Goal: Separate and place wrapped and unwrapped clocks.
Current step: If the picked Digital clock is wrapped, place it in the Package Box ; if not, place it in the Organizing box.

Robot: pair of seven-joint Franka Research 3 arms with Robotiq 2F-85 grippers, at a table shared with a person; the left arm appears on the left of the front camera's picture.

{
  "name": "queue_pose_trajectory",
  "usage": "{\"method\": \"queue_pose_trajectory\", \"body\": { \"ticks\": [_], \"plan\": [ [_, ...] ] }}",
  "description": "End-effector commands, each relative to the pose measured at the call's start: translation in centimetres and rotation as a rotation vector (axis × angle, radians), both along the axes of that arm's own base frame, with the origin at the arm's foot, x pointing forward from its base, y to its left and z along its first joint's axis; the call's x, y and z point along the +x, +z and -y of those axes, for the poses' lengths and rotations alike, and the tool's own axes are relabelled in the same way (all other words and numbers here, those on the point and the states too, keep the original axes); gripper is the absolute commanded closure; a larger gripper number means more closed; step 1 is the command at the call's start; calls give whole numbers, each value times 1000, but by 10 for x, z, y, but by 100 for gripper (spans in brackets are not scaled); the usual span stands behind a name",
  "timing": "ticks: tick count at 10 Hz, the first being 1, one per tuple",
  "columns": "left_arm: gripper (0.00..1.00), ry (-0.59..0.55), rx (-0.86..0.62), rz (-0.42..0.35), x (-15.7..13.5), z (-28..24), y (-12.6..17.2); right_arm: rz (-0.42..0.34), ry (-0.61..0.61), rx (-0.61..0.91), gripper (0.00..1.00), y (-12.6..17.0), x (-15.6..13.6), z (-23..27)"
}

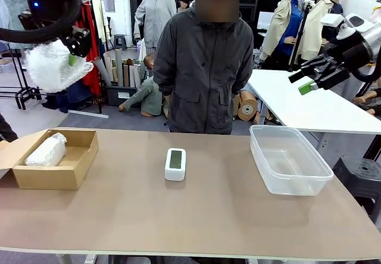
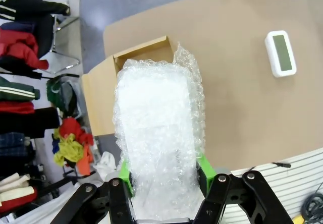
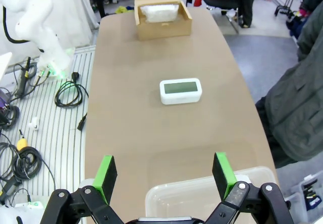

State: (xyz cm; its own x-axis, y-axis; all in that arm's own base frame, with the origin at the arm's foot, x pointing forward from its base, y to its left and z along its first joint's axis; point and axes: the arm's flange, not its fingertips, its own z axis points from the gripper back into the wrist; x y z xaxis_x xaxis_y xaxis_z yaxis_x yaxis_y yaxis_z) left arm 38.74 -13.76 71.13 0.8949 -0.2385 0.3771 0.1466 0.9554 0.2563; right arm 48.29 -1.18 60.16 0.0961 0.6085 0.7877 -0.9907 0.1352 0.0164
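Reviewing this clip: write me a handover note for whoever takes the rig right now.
Left gripper: jaws shut on a wrapped clock, high over the cardboard box.
Right gripper: jaws open, empty, raised near the clear bin.
Done: the other wrapped clock lies in the box.
Left: put the held one down, likely in the box; the bare clock lies mid-table, probably bound for the bin.

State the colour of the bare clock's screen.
Grey-green, on the white clock; clearest in the right wrist view.

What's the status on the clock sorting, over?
Left gripper shut on wrapped clock, above cardboard box. Right gripper open, empty. Bare clock mid-table, nothing blocking.
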Motion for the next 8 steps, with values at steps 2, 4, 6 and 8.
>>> {"method": "queue_pose_trajectory", "body": {
  "ticks": [2, 4, 6, 8],
  "plan": [
    [100, 0, 0, 0, 0, 0, 0, 4, 5, 3, 0, 2, 0, -1],
    [100, 104, -87, -91, 6, -28, -52, 4, 5, 3, 0, 2, 0, -1],
    [100, 124, -99, -126, 9, -53, -93, 4, 5, 3, 0, 2, 0, -1],
    [100, 109, -123, -127, 17, -84, -148, 4, 5, 3, 0, 2, 0, -1]
  ]
}}
